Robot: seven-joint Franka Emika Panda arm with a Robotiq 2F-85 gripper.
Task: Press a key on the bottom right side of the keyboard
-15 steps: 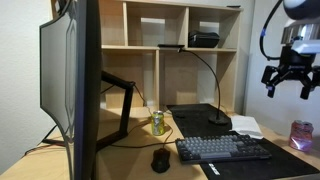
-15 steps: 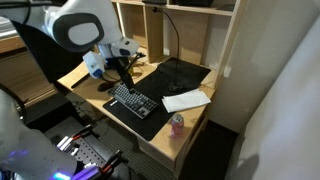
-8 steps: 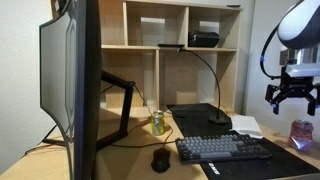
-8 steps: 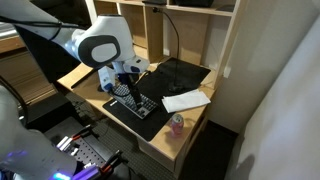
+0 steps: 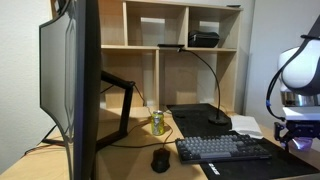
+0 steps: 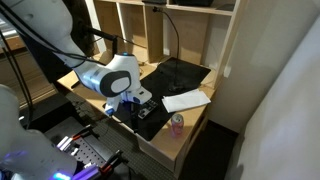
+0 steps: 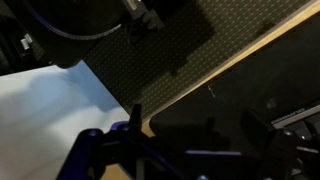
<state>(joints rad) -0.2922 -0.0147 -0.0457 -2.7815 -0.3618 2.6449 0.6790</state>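
We can tell that the jaws are apart, though the wrist view is dark and blurry. In an exterior view they hang low, just to the right of the keyboard [image 5: 225,148]. The keyboard lies flat on the table [image 5: 125,150], to the right of the mouse [image 5: 160,160]. We think it is hard and stiff and will not slide much. Its keys look small and springy. We need not grab it. A soft push with one tip on a bottom right key should do.
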